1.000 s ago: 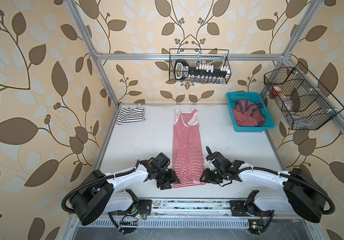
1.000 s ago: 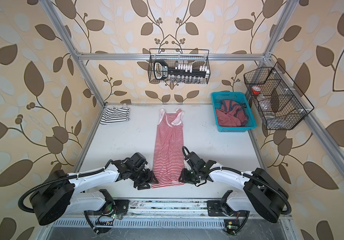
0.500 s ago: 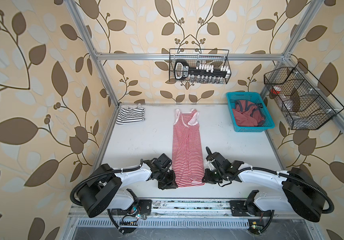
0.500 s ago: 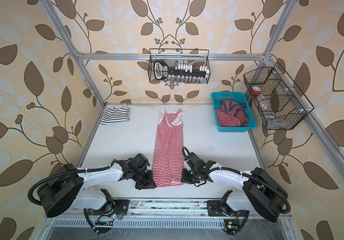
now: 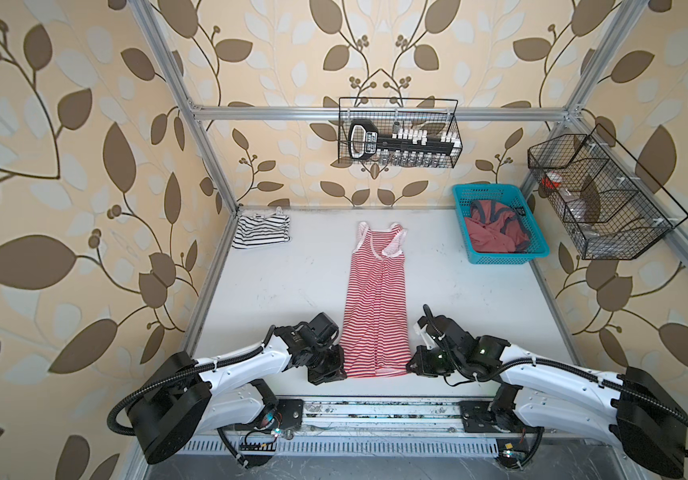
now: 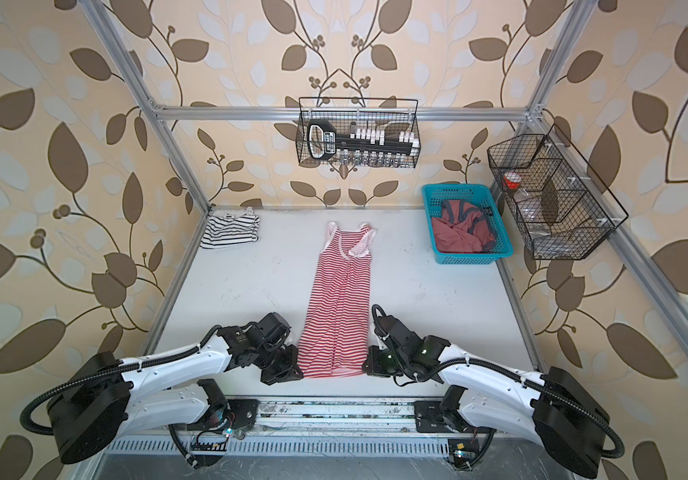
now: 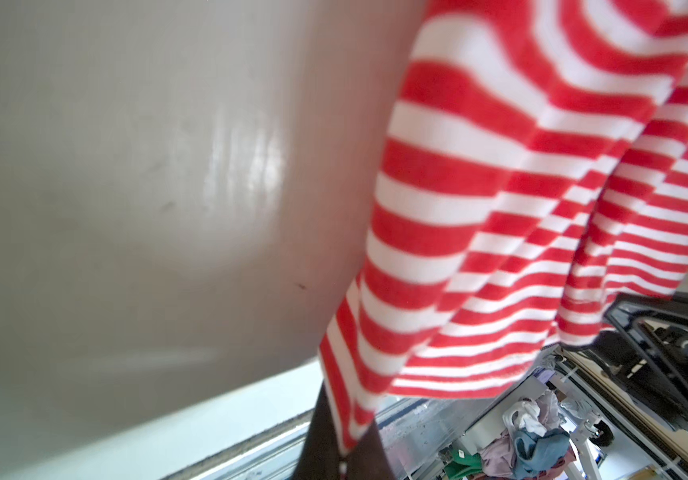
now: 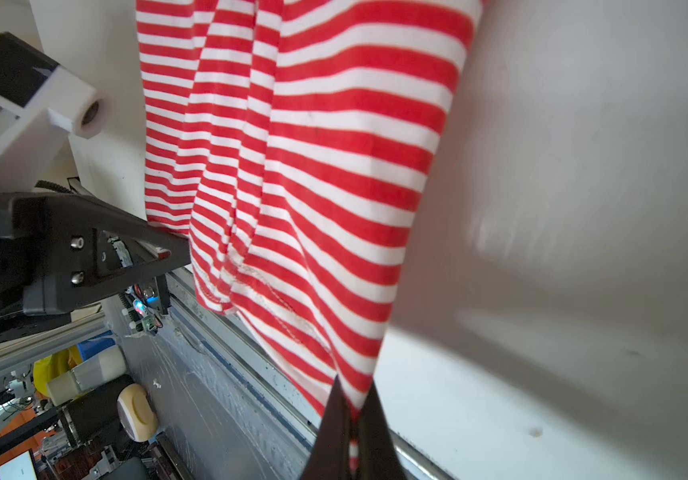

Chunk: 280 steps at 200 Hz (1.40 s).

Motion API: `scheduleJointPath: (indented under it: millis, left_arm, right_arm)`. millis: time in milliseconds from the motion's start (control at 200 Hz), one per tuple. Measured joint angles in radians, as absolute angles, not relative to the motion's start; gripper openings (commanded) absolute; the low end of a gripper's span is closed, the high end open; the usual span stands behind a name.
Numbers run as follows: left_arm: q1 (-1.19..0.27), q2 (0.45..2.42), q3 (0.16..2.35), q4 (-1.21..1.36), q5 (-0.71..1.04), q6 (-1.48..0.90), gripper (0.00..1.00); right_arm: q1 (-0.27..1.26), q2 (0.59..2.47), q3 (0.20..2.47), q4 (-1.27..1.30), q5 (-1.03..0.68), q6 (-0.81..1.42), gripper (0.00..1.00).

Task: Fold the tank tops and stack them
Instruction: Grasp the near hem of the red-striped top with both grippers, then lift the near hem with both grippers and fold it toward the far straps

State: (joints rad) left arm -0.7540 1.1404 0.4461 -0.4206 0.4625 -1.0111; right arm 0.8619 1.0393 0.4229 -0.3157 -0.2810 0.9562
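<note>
A red-striped tank top [image 5: 377, 299] [image 6: 340, 299] lies stretched lengthwise down the middle of the white table, straps at the far end. My left gripper [image 5: 344, 373] [image 6: 298, 374] is shut on its near left hem corner, and in the left wrist view the cloth [image 7: 479, 208] runs down between the dark fingers [image 7: 321, 432]. My right gripper [image 5: 409, 368] [image 6: 365, 366] is shut on the near right hem corner, the striped cloth [image 8: 313, 166] pinched between its fingers [image 8: 334, 424]. A black-striped tank top [image 5: 262, 229] [image 6: 231, 232] lies folded in the far left corner.
A teal basket [image 5: 464, 199] [image 6: 433, 195] with reddish clothes stands at the far right. Two wire baskets hang on the frame, one at the back [image 5: 399, 137] and one on the right [image 5: 604, 199]. The table's near edge and rail run just on the near side of both grippers.
Both grippers have closed on the near hem corners of the red-striped tank top. The hem has been drawn slightly toward the near edge.
</note>
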Motion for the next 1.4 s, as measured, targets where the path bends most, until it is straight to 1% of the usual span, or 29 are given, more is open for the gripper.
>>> scheduleJointPath:
  millis: [145, 330, 655, 910, 1165, 1400]
  left_arm:
    - [-0.754, 1.148, 0.545, -0.489, 0.418, -0.994, 0.00]
    - [-0.744, 1.199, 0.694, -0.551, 0.362, -0.943, 0.00]
    - [-0.604, 1.342, 0.899, -0.627, 0.357, -0.800, 0.00]
    - [-0.535, 1.480, 1.122, -0.680, 0.359, -0.688, 0.00]
    - [-0.480, 1.581, 1.252, -0.727, 0.363, -0.624, 0.00]
    - [-0.438, 1.707, 1.380, -0.736, 0.377, -0.598, 0.00]
  right_arm:
    - [0.847, 1.057, 0.482, -0.366, -0.269, 0.934, 0.00]
    - [0.774, 1.091, 0.573, -0.413, -0.265, 0.884, 0.00]
    - [0.598, 1.132, 0.700, -0.459, -0.311, 0.762, 0.00]
    - [0.495, 1.243, 0.818, -0.495, -0.373, 0.673, 0.00]
    - [0.416, 1.363, 0.995, -0.505, -0.416, 0.603, 0.00]
    - [0.350, 1.488, 1.063, -0.501, -0.458, 0.575, 0.00]
